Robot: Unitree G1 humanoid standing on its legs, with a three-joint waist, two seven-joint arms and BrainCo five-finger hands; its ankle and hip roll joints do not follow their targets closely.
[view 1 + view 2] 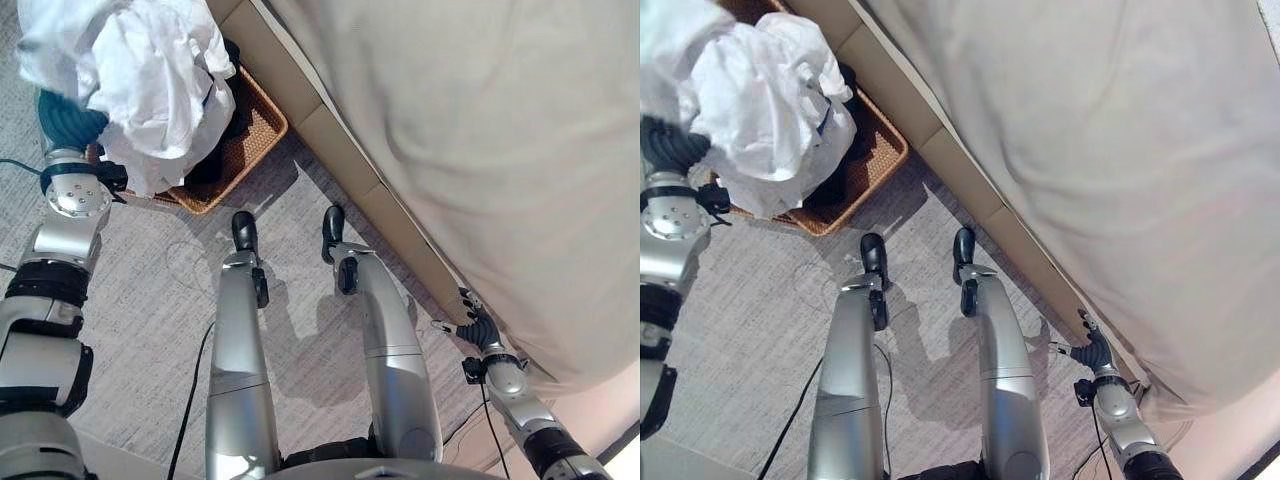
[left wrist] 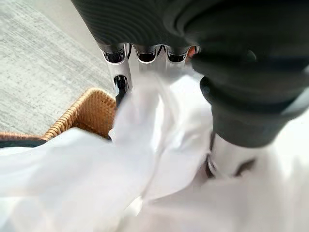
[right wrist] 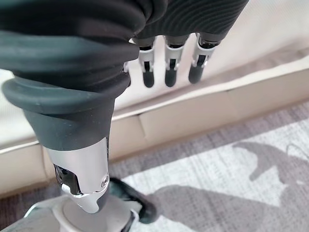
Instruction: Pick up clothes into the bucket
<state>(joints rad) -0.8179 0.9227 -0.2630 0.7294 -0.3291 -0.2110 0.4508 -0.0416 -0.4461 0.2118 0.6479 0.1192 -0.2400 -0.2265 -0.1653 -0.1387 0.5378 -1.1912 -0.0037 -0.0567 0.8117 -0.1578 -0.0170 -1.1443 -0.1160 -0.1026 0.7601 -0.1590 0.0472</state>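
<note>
Left hand [image 2: 145, 43] grips white garment [image 1: 150, 80] above basket [image 1: 250, 135].

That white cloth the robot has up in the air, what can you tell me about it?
The white garment is thin, crumpled fabric, bunched into a loose bundle with folds hanging down. The left hand holds it up, fingers curled into the cloth. It hangs above the brown woven basket, which stands on the grey carpet beside the bed and already holds something dark. A bit of blue shows among its folds. Whether the lowest folds touch the basket cannot be told.
</note>
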